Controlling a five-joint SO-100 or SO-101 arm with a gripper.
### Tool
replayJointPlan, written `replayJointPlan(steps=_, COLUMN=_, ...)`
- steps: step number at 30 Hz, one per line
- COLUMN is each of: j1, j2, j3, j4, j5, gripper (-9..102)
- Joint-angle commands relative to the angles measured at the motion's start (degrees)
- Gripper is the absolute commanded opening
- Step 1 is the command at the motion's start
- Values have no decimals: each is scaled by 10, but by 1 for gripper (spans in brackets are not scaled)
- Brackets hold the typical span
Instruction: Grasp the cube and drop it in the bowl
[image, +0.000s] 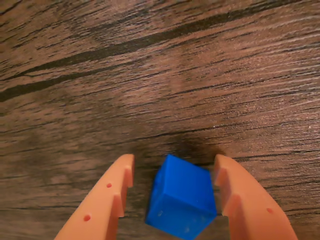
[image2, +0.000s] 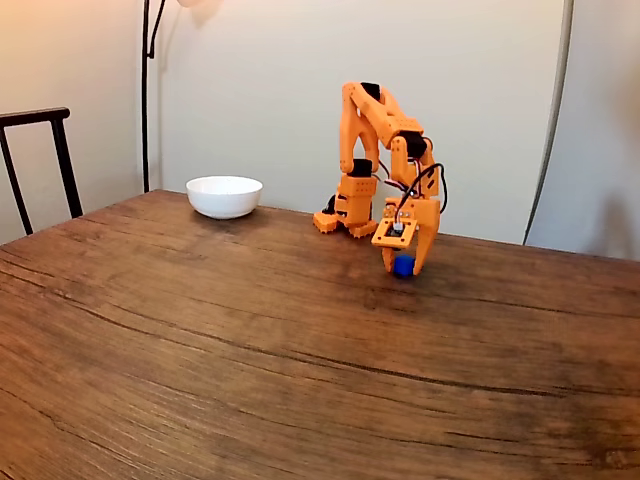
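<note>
Landmark: the orange arm's base (image2: 345, 222), bolted near the far edge of the dark wood-grain table (image2: 200, 350).

Fixed view: the arm folds up from the base, over, and straight down, so the gripper (image2: 404, 266) points at the tabletop just in front of the base and a little to its right. The cube (image2: 403, 266), bright blue, sits at the gripper's tip, low against the wood.

Wrist view: the cube (image: 182, 196) lies between the two orange fingers (image: 105, 200), tilted, one corner turned toward the camera. The right-hand finger touches or nearly touches the cube's side; a thin gap of table shows between the cube and the left-hand finger. Jaws stand narrow, set about the cube's width apart. The gripper (image: 174, 165) brackets the cube; a firm clamp cannot be confirmed. A dark shadow lies on the wood just beyond the cube.

The bowl (image2: 224, 196), plain white, stands well to the left of the base in the fixed view, near the same far edge, apart from the arm.

A dark chair back (image2: 40, 160) shows further left of the base, past the bowl.
</note>
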Motion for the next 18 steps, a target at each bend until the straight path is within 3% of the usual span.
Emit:
replayJointPlan(steps=1, j1=2, j2=-45, j3=5, j4=-14, j5=2, gripper=21)
replayJointPlan(steps=11, j1=-4, j2=-41, j3=-14, j4=-2, j5=3, gripper=22)
replayJointPlan(steps=18, j1=-5, j2=-40, j3=-71, j4=120, j5=3, gripper=22)
